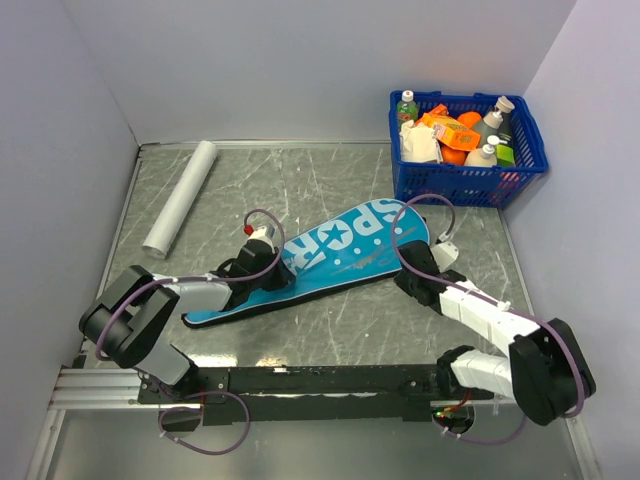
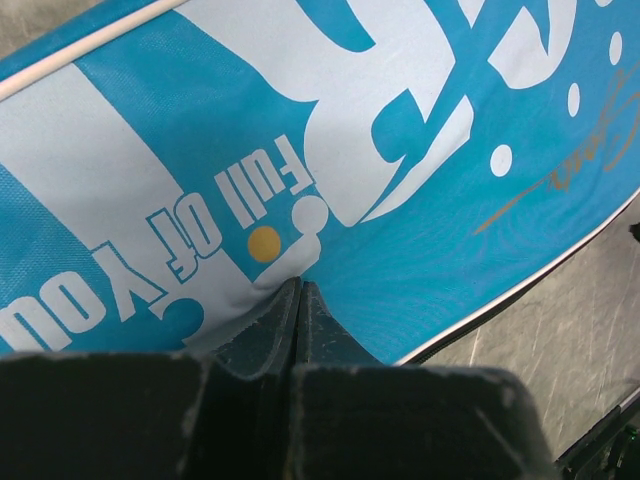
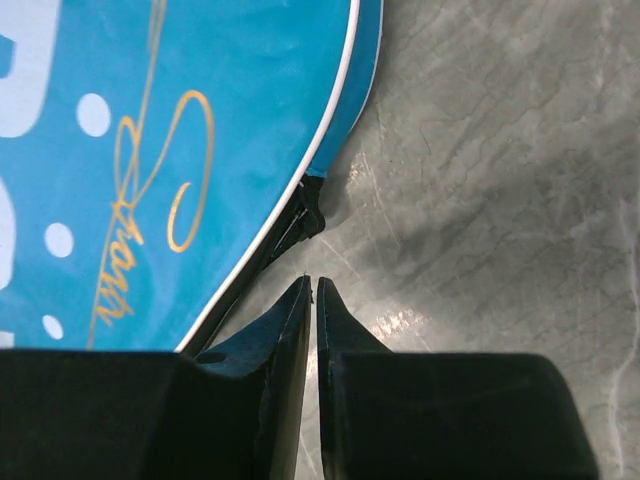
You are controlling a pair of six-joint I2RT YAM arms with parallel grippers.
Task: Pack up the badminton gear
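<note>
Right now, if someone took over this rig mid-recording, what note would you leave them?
Left gripper: fingers shut, tips against a pucker in the teal bag; I cannot confirm that it is pinching the fabric.
Right gripper: fingers nearly shut and empty, over the table beside the bag's dark zipper end.
Rackets and shuttlecock: not visible, possibly already inside the bag.
To do: confirm the contents, and finish zipping if the bag is open.

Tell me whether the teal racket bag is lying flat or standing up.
Flat: the racket bag lies lettered side up on the table.
</note>
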